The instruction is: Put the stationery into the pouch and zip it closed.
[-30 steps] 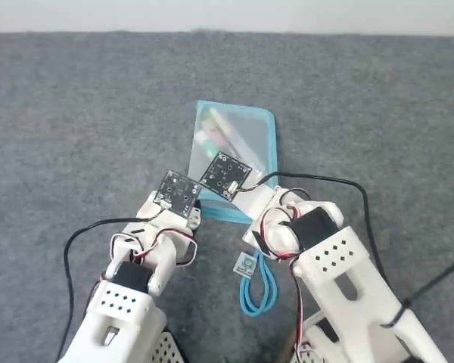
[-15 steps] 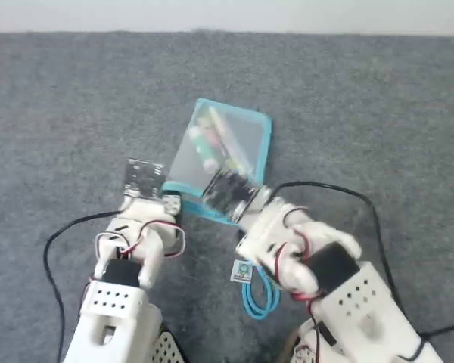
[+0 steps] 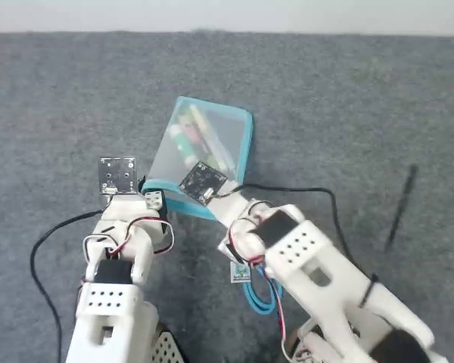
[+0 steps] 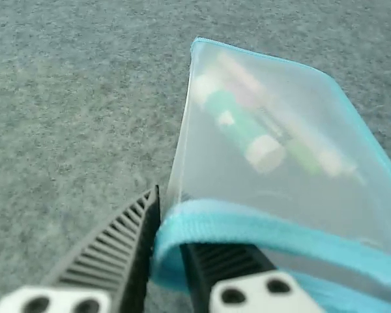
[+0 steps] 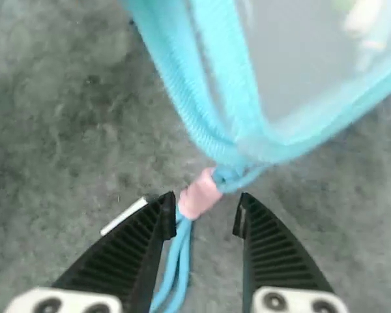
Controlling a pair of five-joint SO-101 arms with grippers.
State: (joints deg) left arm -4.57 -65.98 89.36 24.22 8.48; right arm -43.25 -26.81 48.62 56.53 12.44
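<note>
**Q:** What lies on the table (image 3: pixel 348 98)?

**A:** It has a grey, carpet-like surface. A see-through pouch (image 3: pixel 231 147) with bright blue edging rests near its middle, and both arms meet at the pouch's near edge. The stationery (image 4: pixel 247 127) is inside: a green-bodied stick with a white cap, and several paler pens alongside it, too blurred to tell apart.

**Q:** What is the left arm doing?

**A:** The left end effector (image 4: pixel 168 225) is clamped on one end of the blue zip edge (image 4: pixel 267 235). The fabric band folds between its two ribbed black jaws.

**Q:** And the right arm?

**A:** The right end effector (image 5: pixel 205 205) sits at the other end of that zip edge with its jaws apart. A small pink zip pull (image 5: pixel 199 194) hangs from the corner of the blue band. It lies between the jaws, close against one of them and clear of the other. Nothing is pinched.

**Q:** Is anything attached to the pull?

**A:** A blue cord (image 3: pixel 259 296) runs from it back toward the right arm. It lies in a loop on the table, partly under the arm. A small tag (image 3: pixel 242 271) rests beside the loop.

**Q:** Is the pouch zipped?

**A:** I cannot tell from these angles.
</note>
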